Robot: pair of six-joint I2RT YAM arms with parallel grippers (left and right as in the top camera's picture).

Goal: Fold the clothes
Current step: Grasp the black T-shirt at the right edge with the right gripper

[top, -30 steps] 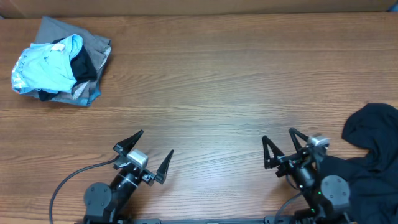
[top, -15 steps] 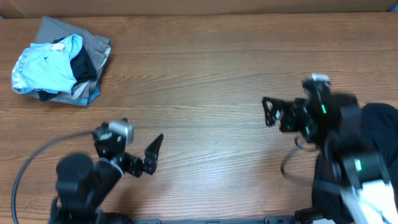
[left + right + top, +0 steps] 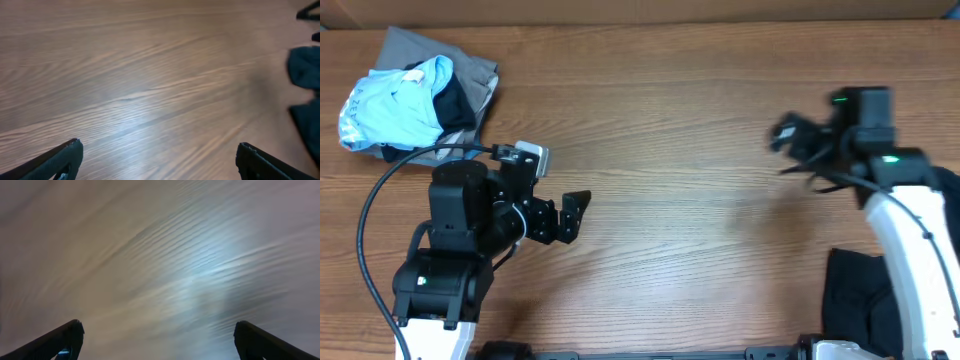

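Observation:
The black garment (image 3: 855, 300) lies crumpled at the table's front right corner, partly hidden under my right arm. Its edge shows at the right of the left wrist view (image 3: 305, 70). My left gripper (image 3: 565, 205) is open and empty over bare wood left of centre, far from the garment; its jaws stand wide apart in its wrist view (image 3: 159, 150). My right gripper (image 3: 788, 140) is blurred, above the table beyond and to the left of the garment. It is open and empty, with only blurred wood between its jaws (image 3: 157, 329).
A pile with a light blue garment (image 3: 395, 105) on a grey folded garment (image 3: 440, 55) lies at the far left corner. The wooden table (image 3: 660, 120) spans the view. The left arm's cable (image 3: 380, 210) loops at the left.
Both arms have moved away from the front edge. The left gripper moved left and farther back; the right gripper swung back and right, over bare wood. Both stayed open.

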